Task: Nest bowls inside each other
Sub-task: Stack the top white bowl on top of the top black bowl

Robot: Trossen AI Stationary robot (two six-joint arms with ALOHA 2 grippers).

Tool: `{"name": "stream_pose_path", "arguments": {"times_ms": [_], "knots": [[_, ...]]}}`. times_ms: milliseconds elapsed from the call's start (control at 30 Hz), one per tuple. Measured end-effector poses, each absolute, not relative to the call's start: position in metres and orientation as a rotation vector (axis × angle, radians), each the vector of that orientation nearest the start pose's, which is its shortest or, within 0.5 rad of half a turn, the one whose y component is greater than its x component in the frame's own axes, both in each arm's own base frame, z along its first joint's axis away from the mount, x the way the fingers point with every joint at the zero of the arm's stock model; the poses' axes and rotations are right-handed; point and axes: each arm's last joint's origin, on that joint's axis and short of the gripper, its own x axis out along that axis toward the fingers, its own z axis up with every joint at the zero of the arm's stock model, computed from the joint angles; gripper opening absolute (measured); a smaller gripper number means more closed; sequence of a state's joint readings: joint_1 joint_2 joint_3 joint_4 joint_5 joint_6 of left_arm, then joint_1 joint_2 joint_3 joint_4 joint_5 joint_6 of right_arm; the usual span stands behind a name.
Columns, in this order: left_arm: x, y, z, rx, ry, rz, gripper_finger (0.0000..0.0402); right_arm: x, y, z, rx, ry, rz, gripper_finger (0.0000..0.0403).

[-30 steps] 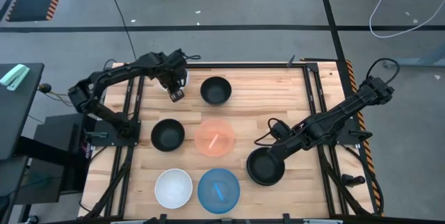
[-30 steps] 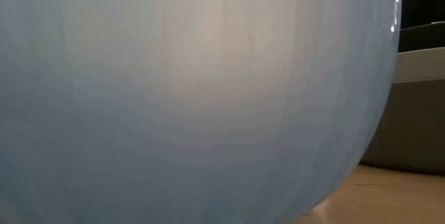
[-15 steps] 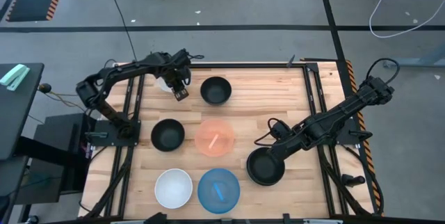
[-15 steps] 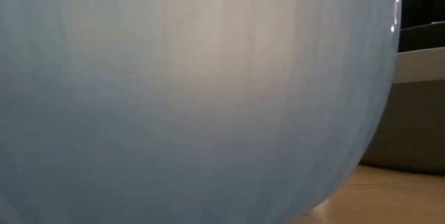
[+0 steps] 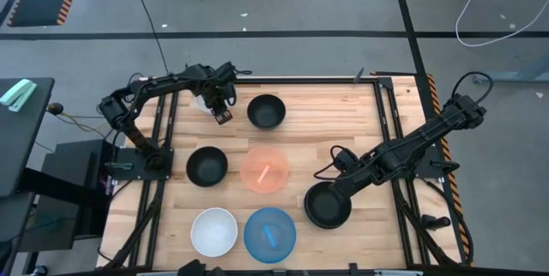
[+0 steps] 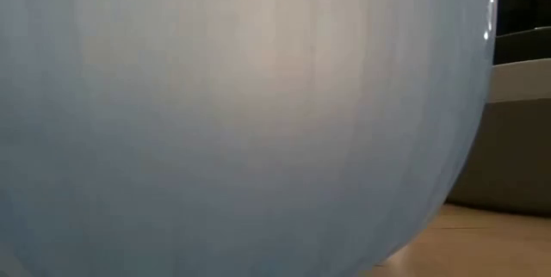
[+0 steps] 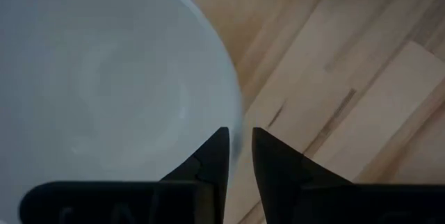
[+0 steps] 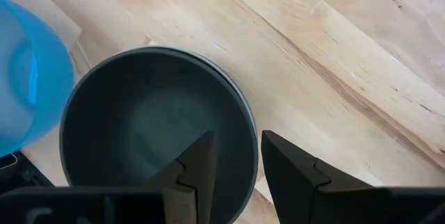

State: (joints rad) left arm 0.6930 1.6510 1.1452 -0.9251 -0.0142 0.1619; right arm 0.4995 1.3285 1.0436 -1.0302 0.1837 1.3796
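Fingers of the left gripper [image 7: 238,156] have eased apart astride the white bowl [image 7: 104,78] rim at the tabletop's far-left corner, grip uncertain; right gripper [image 8: 235,156] straddles the grey bowl [image 8: 139,126] rim, open.

Pale, striped wood grain is shown by the table [image 5: 343,122]. Black is seen on two bowls [image 5: 266,111] [image 5: 207,165], dark grey on a stacked bowl [image 8: 156,140], white on two bowls [image 5: 214,231] [image 7: 104,78], translucent salmon-pink on one [image 5: 264,169] and blue on another [image 5: 269,234].
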Motion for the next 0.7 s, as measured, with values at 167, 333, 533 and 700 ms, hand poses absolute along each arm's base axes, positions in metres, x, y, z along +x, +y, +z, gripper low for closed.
{"name": "stream_pose_path", "arguments": {"times_ms": [167, 333, 533, 700], "knots": [[0.23, 0.191, 0.207, -0.352, 1.402, 0.467, 0.007, 0.207, 0.107, 0.255, 0.745, 1.149, -0.597, 0.0124], [0.232, 0.192, 0.206, -0.342, 1.4, 0.46, 0.0067, 0.207, 0.107, 0.255, 0.748, 1.148, -0.599, 0.0124], [0.235, 0.195, 0.192, -0.357, 1.458, 0.453, 0.0071, 0.207, 0.107, 0.255, 0.749, 1.147, -0.599, 0.0124], [0.235, 0.196, 0.19, -0.34, 1.471, 0.473, 0.0061, 0.207, 0.107, 0.255, 0.748, 1.147, -0.599, 0.0124]]}}
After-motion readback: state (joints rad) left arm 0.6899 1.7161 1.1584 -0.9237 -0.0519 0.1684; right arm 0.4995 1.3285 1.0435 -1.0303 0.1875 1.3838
